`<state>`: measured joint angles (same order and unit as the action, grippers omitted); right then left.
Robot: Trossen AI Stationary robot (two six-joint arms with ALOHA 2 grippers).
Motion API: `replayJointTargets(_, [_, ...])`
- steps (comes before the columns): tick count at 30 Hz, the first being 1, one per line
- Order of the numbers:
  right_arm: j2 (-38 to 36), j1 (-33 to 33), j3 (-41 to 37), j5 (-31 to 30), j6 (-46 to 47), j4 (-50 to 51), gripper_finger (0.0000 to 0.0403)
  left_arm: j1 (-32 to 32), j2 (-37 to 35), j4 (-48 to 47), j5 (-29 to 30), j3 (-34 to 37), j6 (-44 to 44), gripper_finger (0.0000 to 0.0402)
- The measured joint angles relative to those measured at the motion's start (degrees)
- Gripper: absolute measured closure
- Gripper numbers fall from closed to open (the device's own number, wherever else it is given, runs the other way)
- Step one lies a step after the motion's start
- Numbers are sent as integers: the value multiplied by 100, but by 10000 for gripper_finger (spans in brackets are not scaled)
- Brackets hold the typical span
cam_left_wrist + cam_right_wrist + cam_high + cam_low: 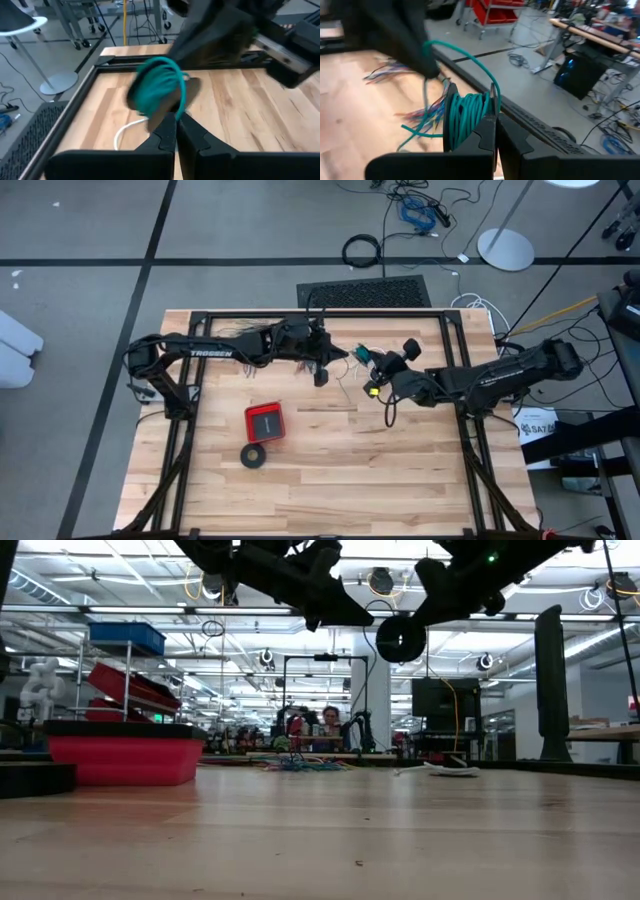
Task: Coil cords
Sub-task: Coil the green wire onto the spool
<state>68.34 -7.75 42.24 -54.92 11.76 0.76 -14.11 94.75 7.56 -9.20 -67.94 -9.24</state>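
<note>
The teal-green cord is wound into a small coil [467, 117], held in the air above the middle of the table [362, 356]. My right gripper [496, 117], reaching in from the table's right, is shut on the rim of that coil's spool. My left gripper [176, 116], coming from the left, is shut on a strand of the same cord [183, 97] just beside the coil [157, 87]. The two grippers [346, 357] [373, 364] nearly meet. The white cord [122, 134] lies loose on the table below. My left gripper pinches a single teal strand [182, 100] between its two fingertips, where it leaves the coil. The fingers point roughly level from the table's left. The strand arcs in a loop [470, 55] to the coil, clear of the table. My right gripper pinches the thin black rim of the teal coil's spool between its two fingers, coming roughly level from the table's right. The coil stands on edge in the hold, lifted clear of the table. A loose end [415, 132] trails down from it.
A fanned bundle of many-coloured wires [422, 114] lies on the table under the grippers. A red box [265, 421] and a black tape ring [254, 455] sit nearer the front left. A black frame [300, 314] runs around the tabletop.
</note>
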Motion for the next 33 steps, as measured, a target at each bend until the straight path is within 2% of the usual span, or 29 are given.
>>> replayJointTargets(10, [213,180,0,-583,-367,-807,403,254,1,-46,137,0,147,396])
replayJointTargets(15, [211,162,0,-524,-543,-965,403,376,3,-85,699,0,-17,396])
replayJointTargets(21, [212,-176,0,-558,-702,-902,403,145,8,-136,805,0,-17,396])
replayJointTargets(30, [211,-662,0,-1415,-1043,-791,403,-250,10,-348,804,0,-19,396])
replayJointTargets(33, [211,-710,0,-1441,-1102,-624,403,-321,10,-368,803,0,-41,396])
